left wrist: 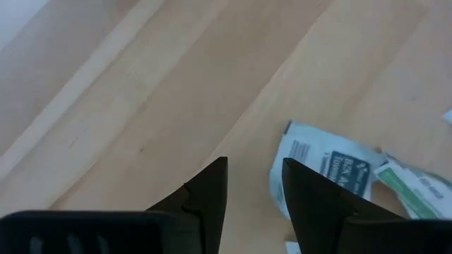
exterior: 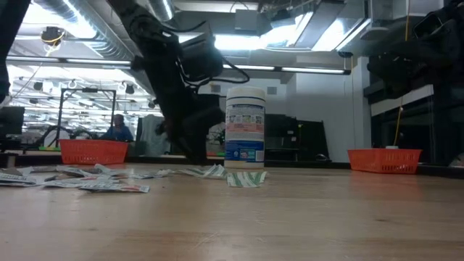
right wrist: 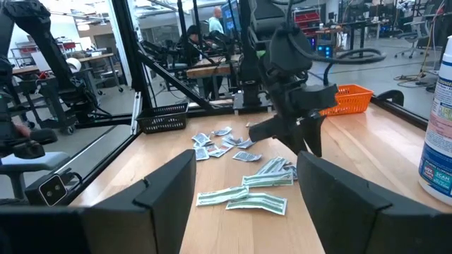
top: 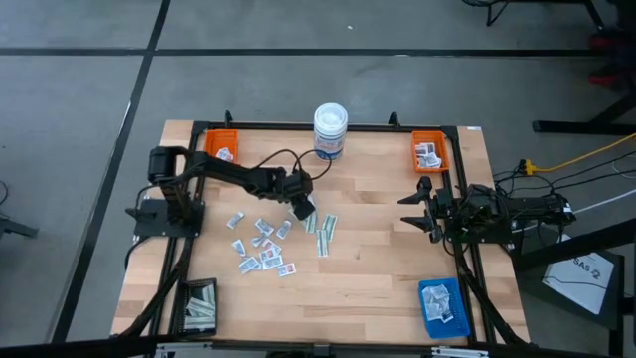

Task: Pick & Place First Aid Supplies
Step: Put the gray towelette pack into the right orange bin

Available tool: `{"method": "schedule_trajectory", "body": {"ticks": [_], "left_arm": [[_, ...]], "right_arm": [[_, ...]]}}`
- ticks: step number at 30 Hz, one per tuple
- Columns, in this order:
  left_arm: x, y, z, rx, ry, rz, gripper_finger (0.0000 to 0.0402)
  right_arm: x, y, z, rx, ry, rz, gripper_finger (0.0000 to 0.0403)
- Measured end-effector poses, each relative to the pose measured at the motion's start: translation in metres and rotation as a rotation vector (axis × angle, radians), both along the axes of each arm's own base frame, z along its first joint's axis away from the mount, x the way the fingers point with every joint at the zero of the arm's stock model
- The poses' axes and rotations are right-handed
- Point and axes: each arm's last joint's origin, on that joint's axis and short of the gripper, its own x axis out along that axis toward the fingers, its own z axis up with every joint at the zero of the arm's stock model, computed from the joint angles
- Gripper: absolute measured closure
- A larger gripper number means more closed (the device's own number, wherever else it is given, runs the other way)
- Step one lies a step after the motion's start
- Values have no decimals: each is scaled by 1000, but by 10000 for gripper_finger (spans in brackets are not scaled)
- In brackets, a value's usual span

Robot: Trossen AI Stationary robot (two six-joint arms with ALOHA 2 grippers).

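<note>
Left tool (top: 303, 206) hangs low over the middle of the wooden worktop (top: 378, 259), its two dark fingers (left wrist: 205, 197) apart with bare wood showing between them and nothing clamped. Just beside one fingertip lies a white packet (left wrist: 321, 169) with dark print, its near edge hidden behind that finger; a pale green strip (left wrist: 417, 187) overlaps it and is cut off by the wrist picture's edge. From above, the tool covers this packet, so whether a fingertip touches it cannot be told.

Most of the first aid supplies lie loose on the worktop: a scatter of small white packets (top: 260, 244) toward the left arm's side of the tool, and a few greenish strips (top: 325, 232) just beside it. In the low view they are a flat, thin heap (exterior: 80, 180) whose print is too small to read.

Around them, an orange tray (top: 221, 144) and a second orange tray (top: 430, 151) at the far corners each hold a few packets, a blue tray (top: 443, 304) at the near right corner holds several more, and a black tray (top: 199, 304) at the near left holds strips. A white tub (top: 331, 130) with a blue label stands upright at the far edge.

The right tool (top: 422, 207) waits at the right edge of the worktop, fingers spread wide and empty.
</note>
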Motion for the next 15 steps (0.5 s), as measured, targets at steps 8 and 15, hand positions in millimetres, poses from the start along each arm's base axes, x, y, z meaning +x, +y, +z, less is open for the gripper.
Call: {"method": "schedule_trajectory", "body": {"ticks": [8, 15], "left_arm": [[1, -2, -3, -84, -9, -16, 272], [-4, -2, -5, -114, 35, -16, 272]], "right_arm": [[0, 0, 0, 0, 0, 0, 158], [0, 0, 0, 0, 0, -1, 158]]}}
